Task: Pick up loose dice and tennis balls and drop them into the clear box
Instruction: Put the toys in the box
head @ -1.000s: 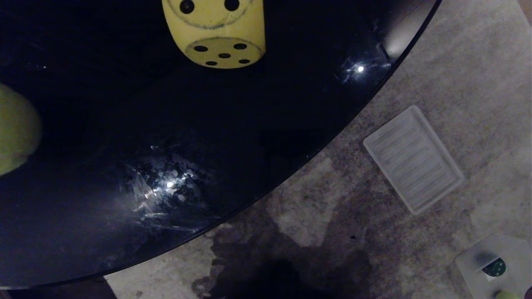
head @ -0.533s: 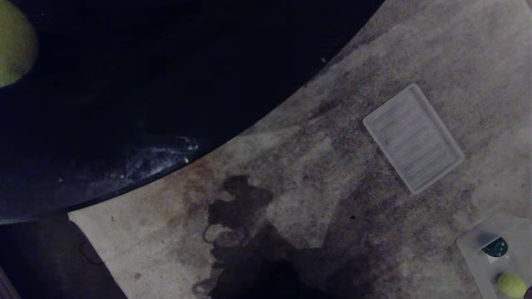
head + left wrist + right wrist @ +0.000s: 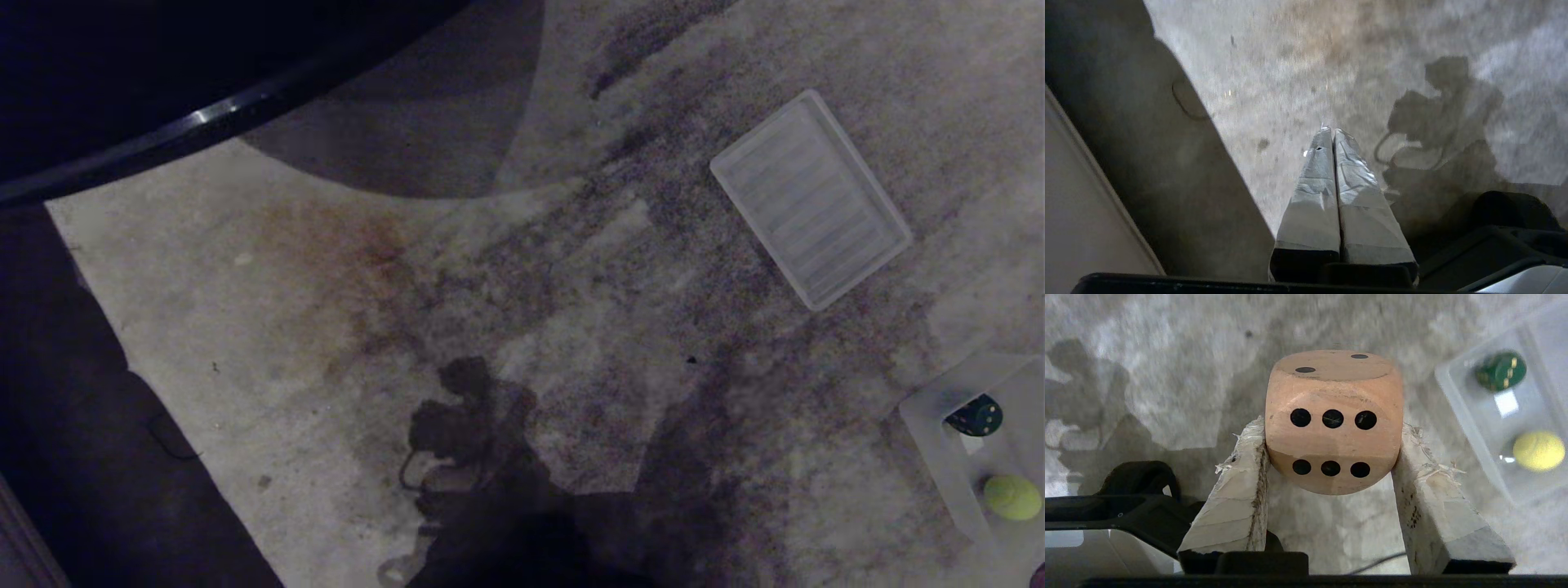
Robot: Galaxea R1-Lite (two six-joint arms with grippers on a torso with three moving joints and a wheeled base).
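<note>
Right gripper [image 3: 1331,441] clamps the tan wooden die with black pips [image 3: 1333,420] above mottled grey floor [image 3: 571,343]. Beside it stands the clear plastic box [image 3: 1457,404], holding a dark green die [image 3: 1500,370] and a yellow-green tennis ball [image 3: 1538,451]. Left gripper [image 3: 1333,134]: fingers pressed together, empty. The black round table's rim [image 3: 212,114] borders open floor.

Cut off at the edges, or too far to read

The clear box [image 3: 939,445] runs off the head view's right and lower edges; the dark table [image 3: 122,82] is cropped at the upper left; the green die's [image 3: 1500,370] pips are too small to count; neither arm shows in the head view.
</note>
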